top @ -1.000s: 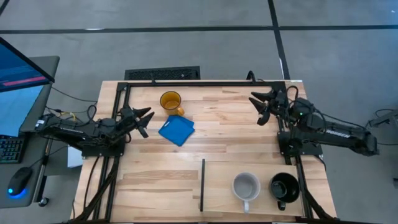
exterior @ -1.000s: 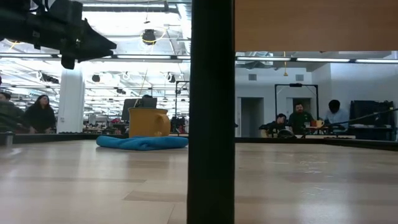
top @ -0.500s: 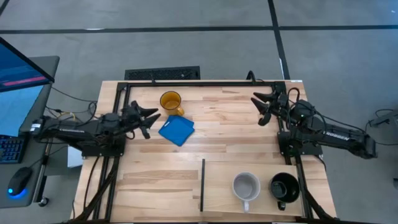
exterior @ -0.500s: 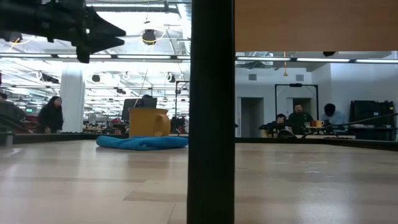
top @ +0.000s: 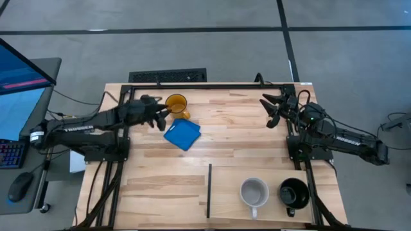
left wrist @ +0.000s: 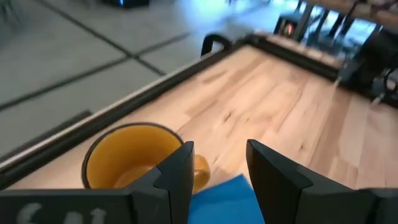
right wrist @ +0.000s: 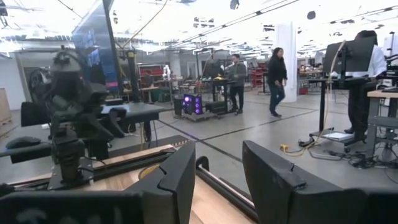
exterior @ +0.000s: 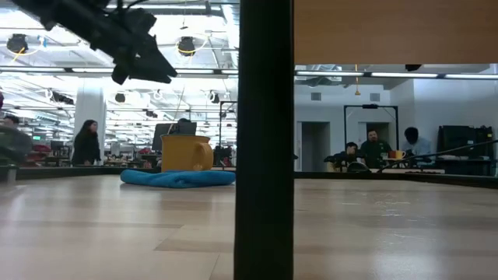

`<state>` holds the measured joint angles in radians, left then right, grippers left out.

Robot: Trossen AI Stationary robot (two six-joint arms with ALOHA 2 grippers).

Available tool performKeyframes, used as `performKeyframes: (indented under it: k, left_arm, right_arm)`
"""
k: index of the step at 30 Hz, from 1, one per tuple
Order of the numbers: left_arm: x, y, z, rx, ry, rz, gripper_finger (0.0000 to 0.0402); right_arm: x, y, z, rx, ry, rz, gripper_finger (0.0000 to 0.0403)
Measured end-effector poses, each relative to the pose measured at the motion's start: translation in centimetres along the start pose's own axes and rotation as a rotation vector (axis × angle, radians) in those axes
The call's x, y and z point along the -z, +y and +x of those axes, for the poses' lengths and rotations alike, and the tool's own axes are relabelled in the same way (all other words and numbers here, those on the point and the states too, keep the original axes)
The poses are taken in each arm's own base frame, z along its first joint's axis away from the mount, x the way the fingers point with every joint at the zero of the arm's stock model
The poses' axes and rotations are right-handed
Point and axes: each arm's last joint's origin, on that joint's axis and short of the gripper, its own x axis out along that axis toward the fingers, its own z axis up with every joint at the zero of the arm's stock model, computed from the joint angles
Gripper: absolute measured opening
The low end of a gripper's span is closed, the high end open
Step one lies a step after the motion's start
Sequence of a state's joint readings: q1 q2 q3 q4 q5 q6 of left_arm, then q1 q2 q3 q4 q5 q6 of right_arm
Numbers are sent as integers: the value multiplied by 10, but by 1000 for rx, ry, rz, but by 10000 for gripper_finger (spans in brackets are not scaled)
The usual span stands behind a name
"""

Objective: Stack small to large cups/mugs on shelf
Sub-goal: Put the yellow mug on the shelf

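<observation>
An amber-yellow mug point(top: 176, 104) stands upright at the far side of the bench point(top: 244, 135), touching a flat blue square point(top: 182, 134). The left end effector point(top: 159, 117) hovers just beside the mug, fingers parted and empty. The right end effector point(top: 272, 110) waits apart, also parted. The mug looks rigid, light and glossy, likely slippery; its rim wall or handle point(left wrist: 200, 172) seems the surest hold.

no text, label or number can be read except the name TROSSEN on the arms
</observation>
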<state>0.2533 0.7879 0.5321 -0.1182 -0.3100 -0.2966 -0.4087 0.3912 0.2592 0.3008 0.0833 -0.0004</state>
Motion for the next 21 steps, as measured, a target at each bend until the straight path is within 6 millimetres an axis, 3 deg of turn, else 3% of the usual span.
performKeyframes:
  k: [11,21]
  left_arm:
    - [-40,27,29,-21,200,-69,137]
    - [-38,60,68,-158,390,-133,137]
  right_arm:
    - [0,0,0,0,0,0,155]
    - [0,0,0,0,1,0,155]
